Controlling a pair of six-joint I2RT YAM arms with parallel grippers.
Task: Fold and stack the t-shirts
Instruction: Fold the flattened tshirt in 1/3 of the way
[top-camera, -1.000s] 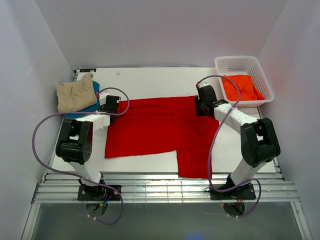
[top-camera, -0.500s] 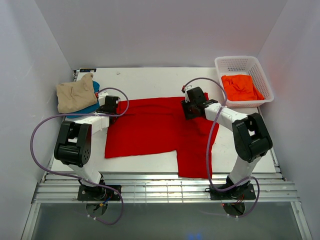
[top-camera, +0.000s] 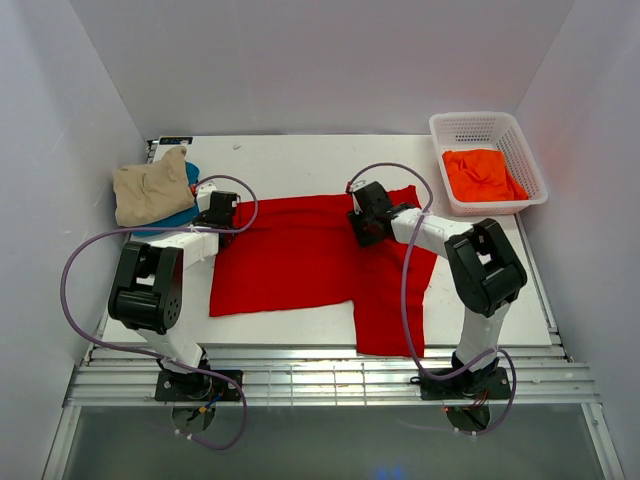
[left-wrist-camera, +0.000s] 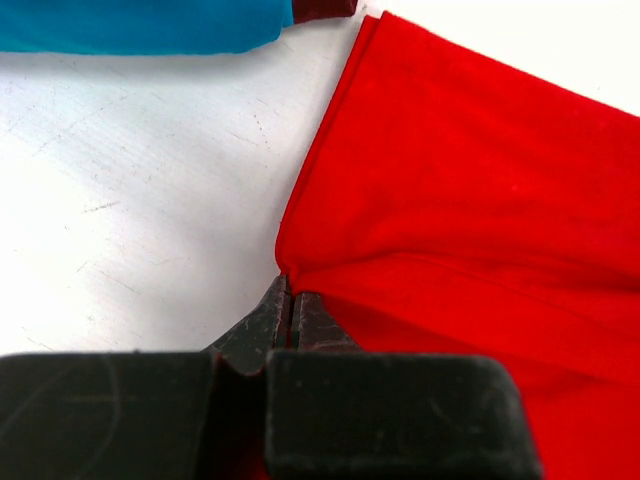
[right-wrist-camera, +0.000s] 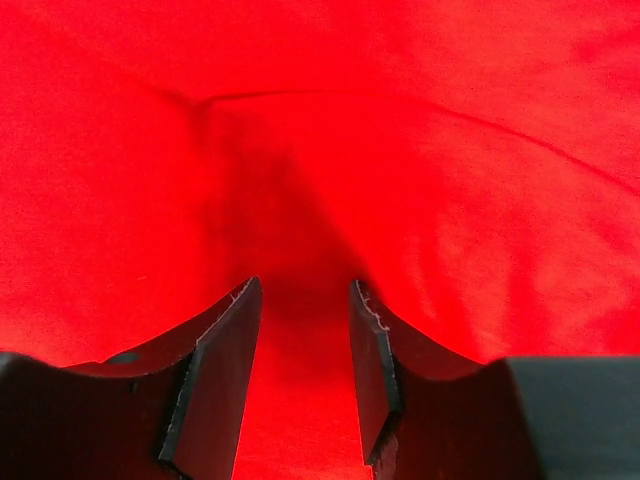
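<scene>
The bright red t-shirt (top-camera: 300, 255) lies spread on the white table, one part hanging toward the front edge. My left gripper (top-camera: 228, 212) is at its upper left corner, shut on the shirt's edge (left-wrist-camera: 480, 200); the closed tips (left-wrist-camera: 290, 295) pinch a fold. My right gripper (top-camera: 358, 226) is low over the shirt's upper middle, open (right-wrist-camera: 303, 290), with red cloth (right-wrist-camera: 400, 120) beneath and between the fingers. A tan t-shirt (top-camera: 150, 185) lies on a teal blue one (top-camera: 192, 176) at the back left. An orange t-shirt (top-camera: 483, 172) lies in the basket.
The white lattice basket (top-camera: 480, 118) stands at the back right. The teal shirt's edge (left-wrist-camera: 140, 25) and a bit of dark red cloth (left-wrist-camera: 322, 8) lie just beyond the left gripper. White walls enclose the table on three sides.
My right gripper has moved left from the shirt's upper right edge to over its upper middle. The left gripper has stayed in place, still shut on the shirt.
</scene>
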